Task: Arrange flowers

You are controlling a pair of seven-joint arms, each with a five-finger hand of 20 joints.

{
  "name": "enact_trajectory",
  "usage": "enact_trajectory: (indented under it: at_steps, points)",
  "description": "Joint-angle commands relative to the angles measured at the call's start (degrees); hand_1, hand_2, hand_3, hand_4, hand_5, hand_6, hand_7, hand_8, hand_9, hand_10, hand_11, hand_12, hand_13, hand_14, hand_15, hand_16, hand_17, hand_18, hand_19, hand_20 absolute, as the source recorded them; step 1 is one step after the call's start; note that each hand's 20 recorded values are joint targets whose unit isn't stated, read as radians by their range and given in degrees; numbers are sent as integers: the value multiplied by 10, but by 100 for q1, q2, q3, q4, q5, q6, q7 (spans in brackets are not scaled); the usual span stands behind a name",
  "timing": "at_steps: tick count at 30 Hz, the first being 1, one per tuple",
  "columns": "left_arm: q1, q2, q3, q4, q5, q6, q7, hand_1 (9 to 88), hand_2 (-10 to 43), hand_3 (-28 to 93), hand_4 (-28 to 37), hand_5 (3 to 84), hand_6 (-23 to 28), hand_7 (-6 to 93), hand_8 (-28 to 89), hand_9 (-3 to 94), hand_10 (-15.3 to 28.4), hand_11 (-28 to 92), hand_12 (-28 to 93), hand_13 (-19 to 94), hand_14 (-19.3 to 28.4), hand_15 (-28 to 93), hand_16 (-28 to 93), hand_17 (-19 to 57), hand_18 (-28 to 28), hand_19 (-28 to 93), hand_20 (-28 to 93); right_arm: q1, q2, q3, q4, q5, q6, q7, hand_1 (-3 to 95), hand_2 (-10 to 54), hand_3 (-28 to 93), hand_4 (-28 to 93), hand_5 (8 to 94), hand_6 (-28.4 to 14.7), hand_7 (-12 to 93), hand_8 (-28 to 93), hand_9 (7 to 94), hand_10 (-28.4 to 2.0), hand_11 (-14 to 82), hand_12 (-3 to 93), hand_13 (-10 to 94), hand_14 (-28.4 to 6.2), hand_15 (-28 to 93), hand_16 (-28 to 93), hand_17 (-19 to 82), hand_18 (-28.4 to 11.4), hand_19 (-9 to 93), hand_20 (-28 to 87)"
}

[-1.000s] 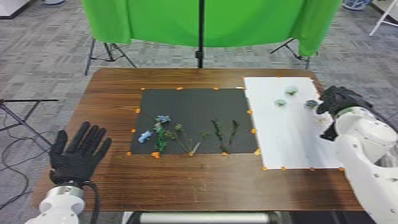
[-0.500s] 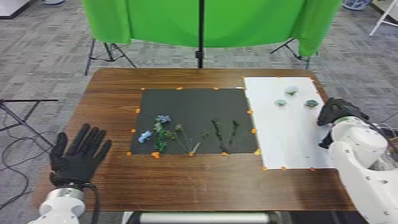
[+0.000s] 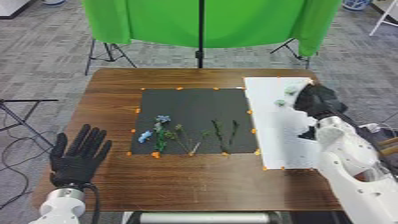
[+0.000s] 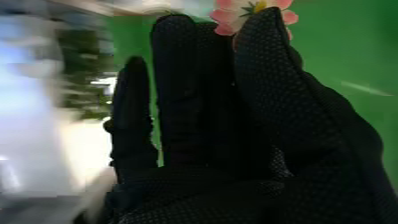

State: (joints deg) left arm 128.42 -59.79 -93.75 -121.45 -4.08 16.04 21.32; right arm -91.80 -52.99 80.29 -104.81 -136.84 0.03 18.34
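Well, in the head view, the left hand [image 3: 75, 162] lies at the left part of the brown table [image 3: 178, 187], its fingers straight and fanned apart, with nothing in them. The right hand [image 3: 318, 102] is at the other side, over the right part of the white sheet [image 3: 286, 142]; from this view I cannot tell how its fingers stand. Two small pale green heads [image 3: 290, 90] sit on the sheet, just beside that hand and a little apart from each other. On the black mat [image 3: 195, 104], between the two hands, a blue flower [image 3: 163, 119] lies at the top of a loose cluster, with a light blue flower [image 3: 145, 136] to its left and lower down. Green leafy stems [image 3: 161, 144] and some thin stalks lie close by, while two dark green stems [image 3: 221, 136] run roughly side by side farther right on the mat. Orange tabs mark the edges of mat and sheet.

In the right wrist view, the right hand [image 4: 213, 135] has its long fingers fairly straight and the thumb brought against them, pinching a pink-and-white flower [image 4: 226, 14] with a yellow centre at the tips. Behind it is a plain green surface; the rest of the background is blurred.
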Motion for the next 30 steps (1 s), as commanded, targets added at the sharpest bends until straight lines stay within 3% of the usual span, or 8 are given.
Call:
enact_trajectory:
  at_steps: [1, 5, 12, 17, 19, 24, 30]
  points:
    - [-41, -34, 53, 36, -42, 36, -69, 240, 133, 668, -283, 449, 83, 114, -99, 397, 143, 174, 97, 320, 129, 213, -23, -60, 134, 340, 130, 1376, -808, -1293, -169, -442, -1082, -2567, 633, -80, 565, -283, 785, 32, 204, 7, 729, -58, 52, 217, 629, -49, 369, 440, 234, -153, 672, 407]
    - [-143, -30, 113, 71, 13, 18, -167, 238, 131, 675, -283, 449, 83, 114, -99, 397, 143, 174, 96, 320, 129, 213, -24, -60, 134, 340, 130, 1840, -1337, -1978, 148, -671, -1180, -2933, 629, -81, 566, -283, 783, 35, 211, 2, 727, -56, 55, 215, 631, -45, 360, 445, 233, -152, 666, 412]
    - [-252, 7, 171, 115, -13, -1, -194, 250, 123, 678, -283, 449, 84, 113, -99, 397, 142, 175, 97, 319, 129, 212, -25, -60, 134, 340, 129, 2002, -1787, -2783, 438, -1002, -1070, -3263, 623, -83, 574, -283, 781, 35, 216, -5, 728, -57, 59, 216, 636, -44, 360, 450, 236, -152, 665, 420]
    - [-322, 47, 162, 147, 28, 41, -234, 251, 123, 678, -283, 449, 84, 113, -99, 396, 143, 175, 96, 320, 129, 212, -24, -60, 134, 341, 130, 2028, -1968, -2944, 882, -1103, -864, -3189, 624, -85, 574, -283, 782, 36, 219, -7, 729, -57, 59, 216, 638, -42, 360, 451, 237, -152, 664, 424]
    - [-259, 68, 174, 110, -20, 39, -163, 251, 122, 679, -283, 449, 84, 114, -99, 396, 143, 175, 96, 320, 129, 212, -24, -60, 134, 341, 129, 1980, -1976, -3005, 932, -1241, -776, -3147, 625, -87, 575, -283, 783, 36, 219, -9, 731, -58, 60, 218, 640, -42, 362, 452, 239, -153, 666, 426]
    - [-291, 54, 189, 115, 19, 10, -222, 253, 122, 678, -283, 450, 84, 114, -100, 397, 142, 175, 96, 320, 129, 213, -24, -59, 133, 341, 129, 1977, -2056, -3084, 1156, -1578, -552, -2995, 625, -88, 576, -283, 784, 36, 219, -11, 734, -60, 60, 221, 642, -41, 364, 453, 241, -154, 669, 429]
    - [-282, 69, 184, 117, -5, 24, -197, 254, 122, 677, -283, 449, 83, 115, -99, 397, 141, 175, 96, 320, 129, 212, -24, -59, 134, 341, 128, 1971, -2160, -2975, 1391, -1746, -550, -2974, 624, -90, 579, -283, 784, 35, 219, -11, 734, -60, 59, 222, 642, -41, 364, 452, 242, -155, 670, 431]
